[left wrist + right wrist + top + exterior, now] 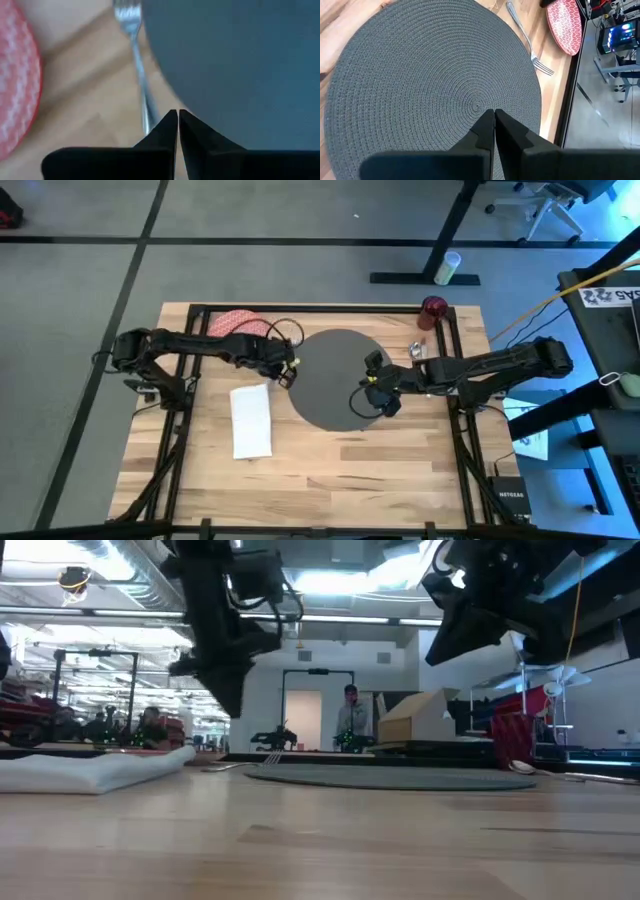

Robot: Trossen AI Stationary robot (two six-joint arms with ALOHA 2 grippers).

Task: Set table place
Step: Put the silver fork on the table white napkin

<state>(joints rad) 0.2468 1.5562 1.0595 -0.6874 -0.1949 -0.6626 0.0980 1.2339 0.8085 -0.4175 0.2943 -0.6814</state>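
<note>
The dark grey round mat (335,375) lies flat at the table's middle. The fork (137,60) lies on the wood along the mat's left edge, tines toward the far side. My left gripper (178,114) hovers shut just above the fork's handle and the mat's edge, clear of both in the low view (235,705). My right gripper (494,112) is shut and held high over the mat's right half (370,392). The red patterned plate (238,322) rests at the far left, the white napkin (251,420) near the front left, and the dark red cup (434,308) at the far right.
Silver cutlery (418,350) lies on the wood right of the mat, under my right arm. The black frame (300,308) runs along the table's far edge. Bare wood (350,470) stretches along the near side. People stand in the room beyond the table (350,720).
</note>
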